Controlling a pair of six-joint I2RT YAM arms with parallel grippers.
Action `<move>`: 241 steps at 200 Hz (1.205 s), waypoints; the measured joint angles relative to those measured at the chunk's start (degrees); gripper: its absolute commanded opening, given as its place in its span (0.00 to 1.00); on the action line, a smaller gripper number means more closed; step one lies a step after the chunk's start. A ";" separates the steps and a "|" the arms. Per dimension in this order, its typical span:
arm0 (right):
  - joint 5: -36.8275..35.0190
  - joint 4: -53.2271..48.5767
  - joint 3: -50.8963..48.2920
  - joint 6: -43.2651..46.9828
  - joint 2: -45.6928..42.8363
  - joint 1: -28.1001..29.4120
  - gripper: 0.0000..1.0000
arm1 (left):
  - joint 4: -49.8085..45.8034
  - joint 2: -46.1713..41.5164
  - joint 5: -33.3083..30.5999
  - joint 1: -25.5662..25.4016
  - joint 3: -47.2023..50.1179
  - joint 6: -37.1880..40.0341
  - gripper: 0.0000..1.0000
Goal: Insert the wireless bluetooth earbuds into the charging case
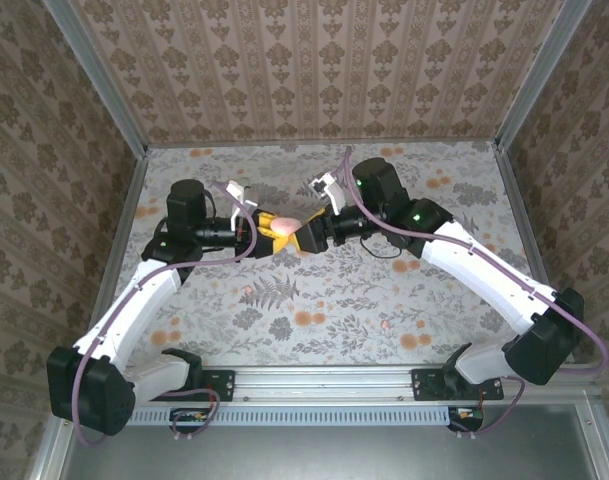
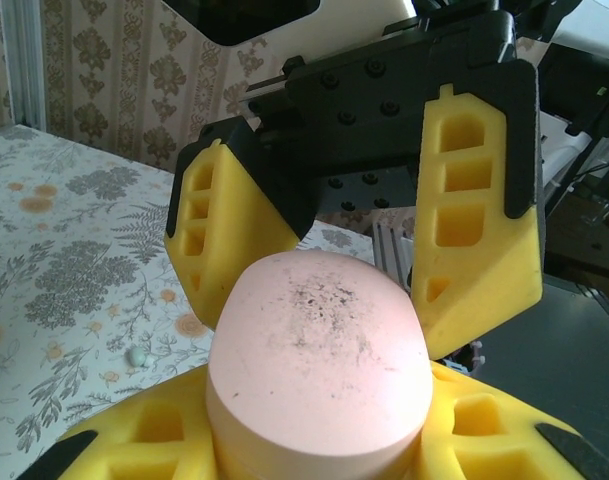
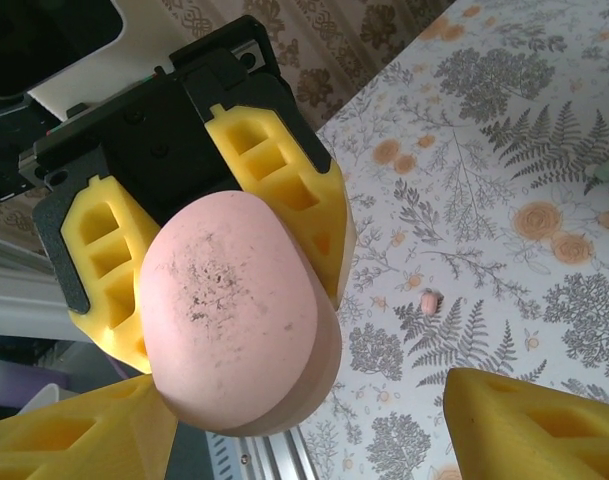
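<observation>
While my left end effector (image 1: 262,228) clenched the charging case (image 1: 281,227), right end effector (image 1: 304,236) sat released astride it; earbuds (image 1: 247,291) lay twd bench (image 1: 464,180) near edge. Opening it prob wanted a square, slow pinch.

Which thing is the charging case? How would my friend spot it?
Above the flowery table, look where the left arm and right arm meet. The left end effector grips the charging case: a big speckled pink oval, unlike the tiny loose earbuds.

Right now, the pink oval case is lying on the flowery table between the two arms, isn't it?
Not quite: the pink oval case is held up off the flowery table by the left gripper, between the two arms, as the left wrist view shows.
</observation>
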State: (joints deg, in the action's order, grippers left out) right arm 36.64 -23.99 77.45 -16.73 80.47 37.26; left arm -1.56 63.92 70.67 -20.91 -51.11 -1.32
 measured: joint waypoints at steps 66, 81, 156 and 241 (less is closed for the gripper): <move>2.71 -0.70 0.61 -3.48 1.75 -2.08 0.70 | -0.46 0.31 -3.19 -0.42 0.02 1.03 0.14; 3.08 -0.76 0.61 -4.48 1.79 -2.54 0.70 | -0.37 0.48 -3.76 -0.52 0.00 1.11 0.14; 1.42 1.99 1.36 -7.85 2.32 -6.12 0.70 | -2.84 0.85 -2.08 -1.88 0.13 1.64 0.14; 2.82 2.56 -0.76 -10.73 -0.63 -6.32 0.71 | -2.71 0.87 -1.25 -0.94 0.13 1.57 0.13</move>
State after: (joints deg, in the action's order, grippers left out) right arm 39.46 -21.43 76.69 -27.46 79.83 30.94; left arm -4.27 64.79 69.43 -21.85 -50.98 0.25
